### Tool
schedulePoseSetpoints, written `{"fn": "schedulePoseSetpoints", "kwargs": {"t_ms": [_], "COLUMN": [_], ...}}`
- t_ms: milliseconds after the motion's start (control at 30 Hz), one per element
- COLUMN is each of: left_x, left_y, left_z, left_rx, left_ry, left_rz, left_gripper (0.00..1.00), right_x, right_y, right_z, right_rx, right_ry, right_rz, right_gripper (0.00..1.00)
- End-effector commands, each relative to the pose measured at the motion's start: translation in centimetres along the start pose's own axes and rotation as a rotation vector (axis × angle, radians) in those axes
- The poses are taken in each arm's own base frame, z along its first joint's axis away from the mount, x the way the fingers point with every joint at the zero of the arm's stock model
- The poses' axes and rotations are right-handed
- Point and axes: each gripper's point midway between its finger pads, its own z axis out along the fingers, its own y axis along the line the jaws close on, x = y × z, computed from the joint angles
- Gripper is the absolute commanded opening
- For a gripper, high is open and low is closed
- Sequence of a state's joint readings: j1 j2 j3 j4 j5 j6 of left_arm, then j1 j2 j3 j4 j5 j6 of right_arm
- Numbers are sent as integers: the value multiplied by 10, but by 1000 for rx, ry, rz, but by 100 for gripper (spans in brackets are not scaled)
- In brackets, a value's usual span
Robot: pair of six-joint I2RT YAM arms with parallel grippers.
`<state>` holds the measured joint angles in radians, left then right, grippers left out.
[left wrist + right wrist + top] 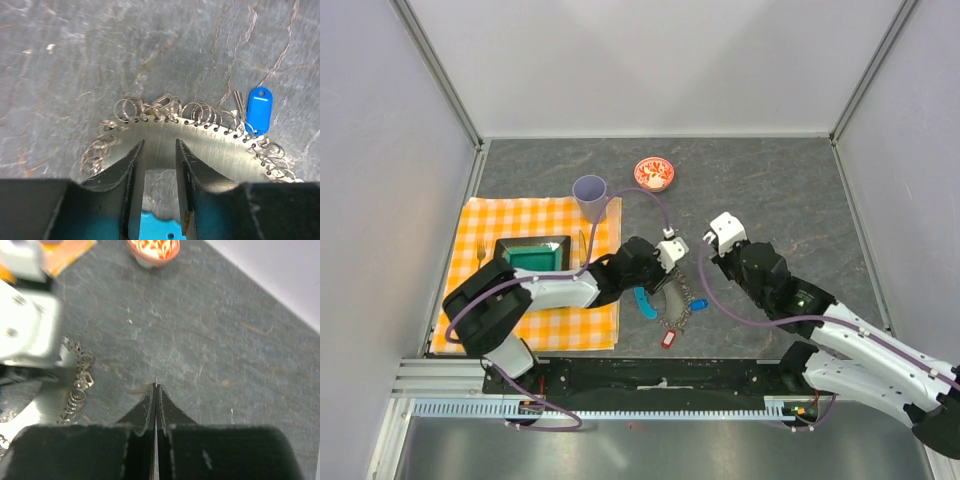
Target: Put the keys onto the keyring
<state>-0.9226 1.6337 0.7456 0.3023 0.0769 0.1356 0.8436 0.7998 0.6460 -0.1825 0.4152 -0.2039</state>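
Left gripper (159, 145) low over the keyring (215, 142); fingers partly apart, a plain gap between them, tips over the flat metal crescent; touching it or just above, impossible to tell; nothing seen clamped between the fingers. Keyring flat on the dark grey table (770, 180), just right of the checked cloth (520, 215), between the two grippers; outer edge pierced with numbered holes and fringed with many small wire rings; light-blue plastic crescent (645, 303) on its left side. Key with the blue tag (259, 110) lying against the rings at the rim, hooked on or merely beside, not clear. Key with the red tag (668, 339) nearer the arm bases, by the lower end of the rings. Right gripper (155, 387) squeezed fully closed, pads pressed together, over bare table just right of the keyring; red patterned bowl (653, 173) well beyond.
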Motion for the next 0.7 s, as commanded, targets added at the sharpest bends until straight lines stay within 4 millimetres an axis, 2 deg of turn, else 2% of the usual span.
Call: {"fn": "schedulePoseSetpoints", "kwargs": {"t_ms": [0, 67, 100, 133, 167, 200, 233, 267, 300, 333, 367, 400, 467, 500, 567, 600, 667], "left_x": [-48, -55, -60, -64, -63, -76, -79, -79, -89, -92, -90, -102, -109, -114, -115, -113, -107], "left_y": [14, 19, 22, 27, 27, 29, 33, 34, 38, 44, 45, 53, 53, 54, 57, 60, 65], "left_z": [-31, -47, -54, -61, -73, -83, -92, -109, -120, -130, -147, -160, -179, -197, -210, -220, -226], "left_rx": [-91, -121, -134, -159, -165, -173, -197, -212, -227, -255, -263, -276, -259, -264, -278, -294, -322], "left_ry": [-170, -176, -181, -183, -157, -177, -169, -154, -164, -164, -142, -162, -162, -171, -172, -173, -171], "left_rz": [-150, -178, -205, -217, -225, -232, -238, -241, -246, -252, -256, -258, -244, -222, -196, -162, -143], "left_gripper": [38, 39, 39, 40, 41, 43, 46, 49, 52, 56, 57, 58, 59, 59, 61, 61, 61], "right_x": [10, 17, 32, 37, 37, 52, 57, 58, 72, 76, 78, 94, 98, 111, 116, 127, 131], "right_y": [-11, -12, -12, -13, -15, -14, -15, -17, -18, -15, -16, -18, -18, -19, -23, -26, -33], "right_z": [7, 11, 14, 15, 17, 20, 22, 25, 29, 33, 37, 42, 50, 56, 66, 75, 88], "right_rx": [44, 37, 25, 17, 14, -6, -8, -10, -12, -33, -39, -36, -59, -59, -55, -42, -11], "right_ry": [88, 135, 201, 235, 254, 328, 359, 376, 437, 458, 477, 545, 580, 628, 651, 679, 674], "right_rz": [77, 103, 119, 128, 138, 148, 158, 169, 185, 202, 217, 232, 261, 275, 296, 307, 310], "right_gripper": [0, 0, 0, 0, 0, 0, 0, 0, 0, 0, 0, 0, 0, 0, 0, 0, 0]}}
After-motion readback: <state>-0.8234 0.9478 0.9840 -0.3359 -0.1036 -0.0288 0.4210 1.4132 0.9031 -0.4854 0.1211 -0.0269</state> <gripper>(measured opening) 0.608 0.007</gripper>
